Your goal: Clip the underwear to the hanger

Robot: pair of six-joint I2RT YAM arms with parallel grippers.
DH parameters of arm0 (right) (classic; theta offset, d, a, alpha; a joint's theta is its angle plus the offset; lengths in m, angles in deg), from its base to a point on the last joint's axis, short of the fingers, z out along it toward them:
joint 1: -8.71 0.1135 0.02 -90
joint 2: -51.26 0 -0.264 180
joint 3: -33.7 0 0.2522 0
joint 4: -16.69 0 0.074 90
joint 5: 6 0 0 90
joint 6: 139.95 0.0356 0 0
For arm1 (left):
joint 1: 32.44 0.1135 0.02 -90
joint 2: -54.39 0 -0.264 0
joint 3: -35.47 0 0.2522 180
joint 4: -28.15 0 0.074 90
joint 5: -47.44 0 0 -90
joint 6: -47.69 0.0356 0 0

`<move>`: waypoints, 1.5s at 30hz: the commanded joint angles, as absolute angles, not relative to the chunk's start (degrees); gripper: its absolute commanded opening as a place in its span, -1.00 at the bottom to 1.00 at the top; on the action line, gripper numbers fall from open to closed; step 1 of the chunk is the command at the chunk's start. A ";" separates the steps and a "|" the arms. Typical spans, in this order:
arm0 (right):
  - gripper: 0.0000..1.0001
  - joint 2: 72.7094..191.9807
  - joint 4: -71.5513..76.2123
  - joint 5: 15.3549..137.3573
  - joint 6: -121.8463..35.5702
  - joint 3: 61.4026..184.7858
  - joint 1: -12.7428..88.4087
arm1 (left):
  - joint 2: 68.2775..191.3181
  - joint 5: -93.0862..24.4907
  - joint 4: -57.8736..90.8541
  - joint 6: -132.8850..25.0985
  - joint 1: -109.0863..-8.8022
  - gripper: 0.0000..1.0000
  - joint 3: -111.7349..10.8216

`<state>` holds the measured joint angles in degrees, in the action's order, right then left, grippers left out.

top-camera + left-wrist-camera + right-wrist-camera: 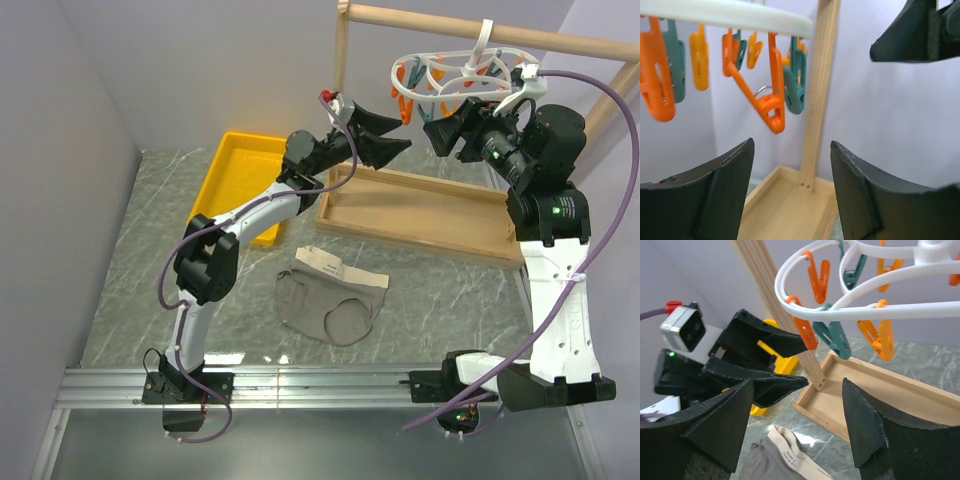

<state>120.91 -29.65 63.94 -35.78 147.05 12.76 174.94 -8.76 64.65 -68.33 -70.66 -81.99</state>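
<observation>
Two grippers, left (403, 132) and right (432, 138), face each other almost tip to tip just below the hanger (920, 310), which hangs from the wooden rack (420, 215) at the far right. Both have their jaws spread wide with nothing between them. The underwear (330, 300) lies on the table (150, 300), well apart from both grippers on the near side, its waistband toward the rack.

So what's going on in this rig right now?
Both arms are raised at the hanger, which hangs from the wooden rack. The left gripper and right gripper face each other close by it, both open and empty. The underwear lies on the table, untouched, so nothing is clipped yet.
</observation>
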 commanded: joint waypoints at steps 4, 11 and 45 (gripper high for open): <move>0.57 121.66 -29.07 56.67 -33.34 151.69 11.69 | 179.72 -4.77 73.18 -80.09 -70.33 0.34 -90.87; 0.57 123.16 -29.86 55.96 -33.34 153.46 11.61 | 183.33 -6.43 74.50 -85.29 -70.15 0.17 -96.41; 0.47 124.13 -28.63 59.30 -30.35 151.88 11.69 | 187.11 -8.54 74.06 -87.85 -69.80 -0.67 -101.78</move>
